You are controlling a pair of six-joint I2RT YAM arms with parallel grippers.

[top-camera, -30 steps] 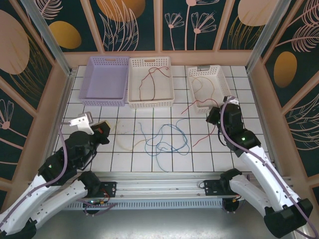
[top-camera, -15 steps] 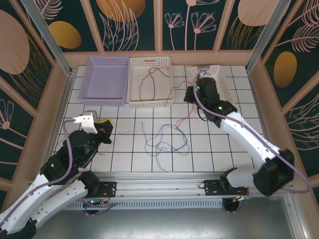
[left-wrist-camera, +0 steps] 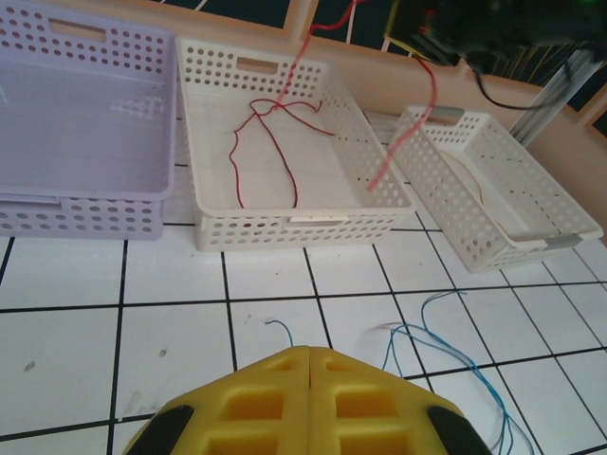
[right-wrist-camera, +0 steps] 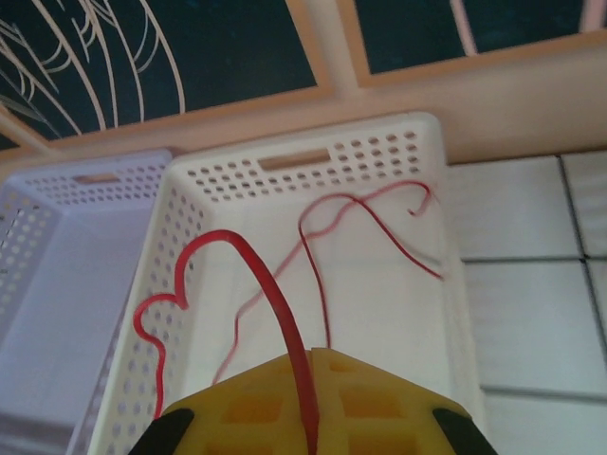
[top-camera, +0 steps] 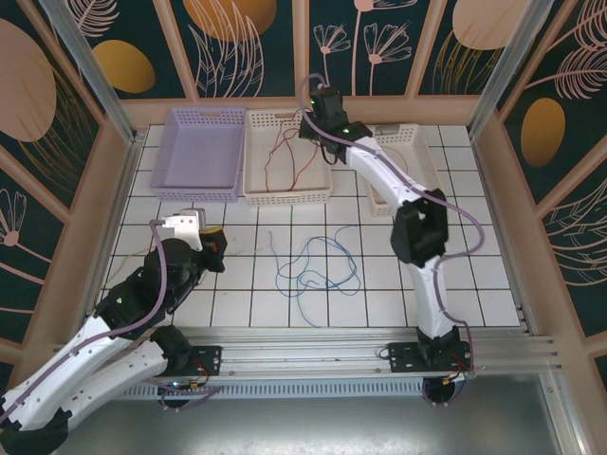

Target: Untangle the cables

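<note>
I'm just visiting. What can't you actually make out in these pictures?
- Top view: the right arm covers much of the right white basket, so its contents are unclear.
- Top view: the blue cable tangle is too thin to count its strands.
- Right wrist view: the red cable runs into the shut right gripper, and the bottom edge cuts off its lower end.
</note>
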